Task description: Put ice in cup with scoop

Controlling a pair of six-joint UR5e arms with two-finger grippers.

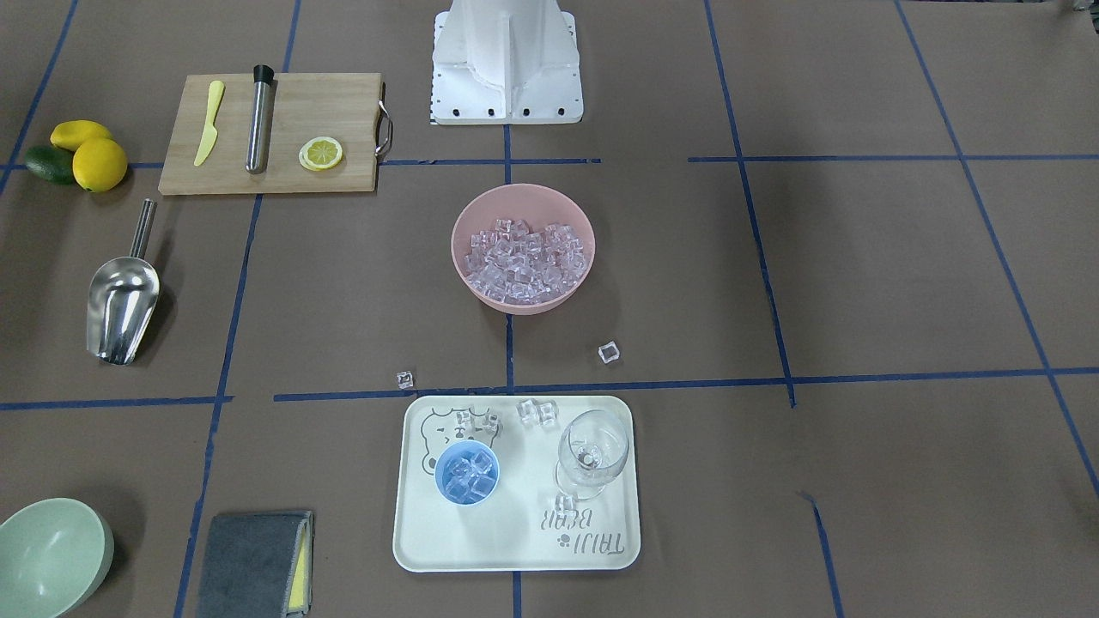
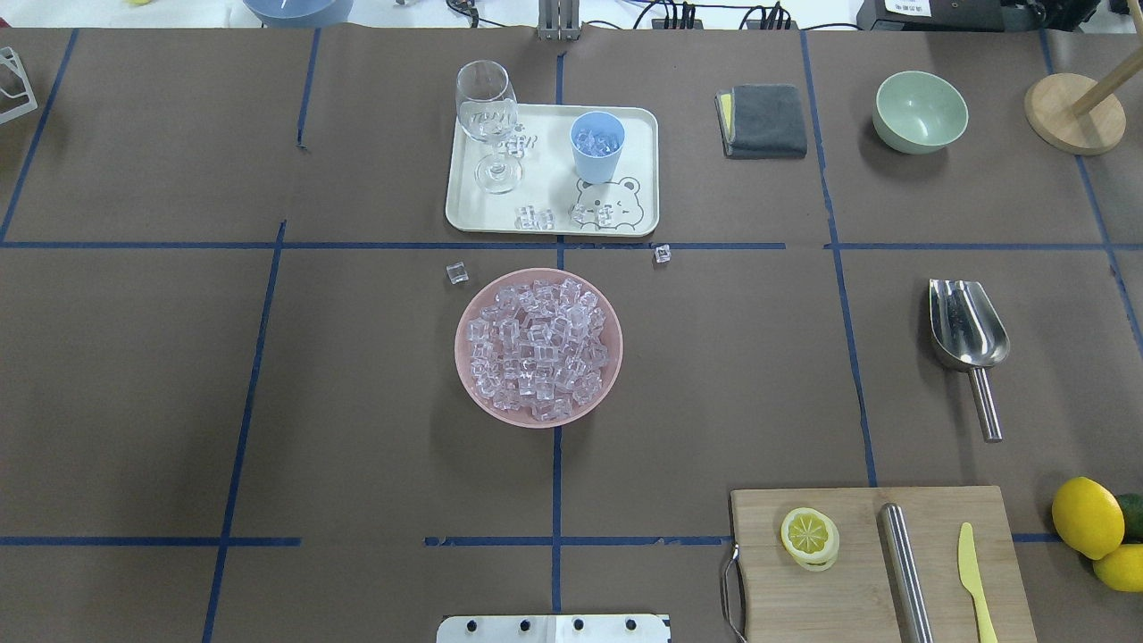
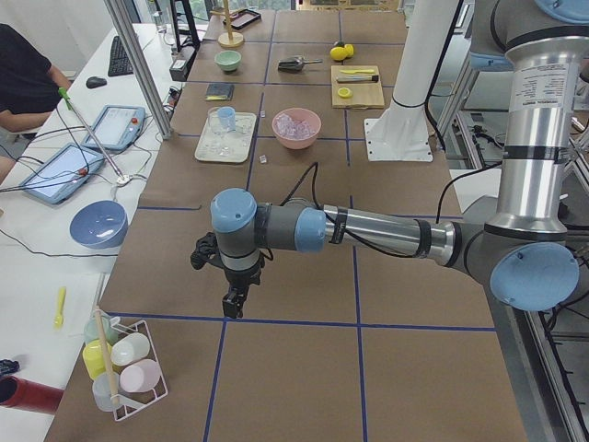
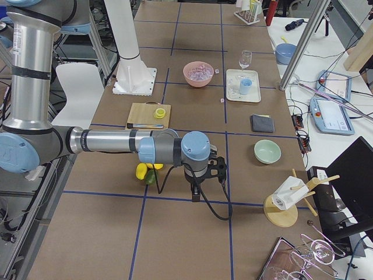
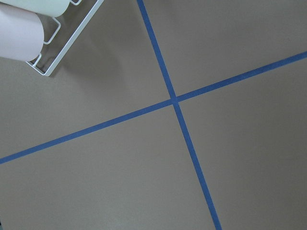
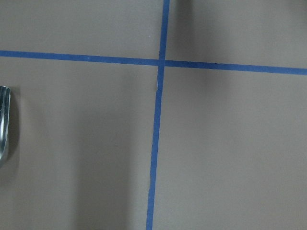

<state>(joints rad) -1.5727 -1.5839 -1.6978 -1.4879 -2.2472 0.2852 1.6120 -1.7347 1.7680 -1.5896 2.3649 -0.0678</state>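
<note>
Although only my side views catch the arms, I see the left gripper [image 3: 235, 299] and right gripper [image 4: 196, 191] hanging over brown paper gridded with blue tape; whether they are wide or closed I cannot tell. Overhead, the scoop [image 2: 969, 335] lies alone on the table; the cup [image 2: 596, 165], with ice [image 2: 596, 140] inside, stands on a tray [image 2: 464, 210]. A person [image 3: 23, 74] sits alongside.
</note>
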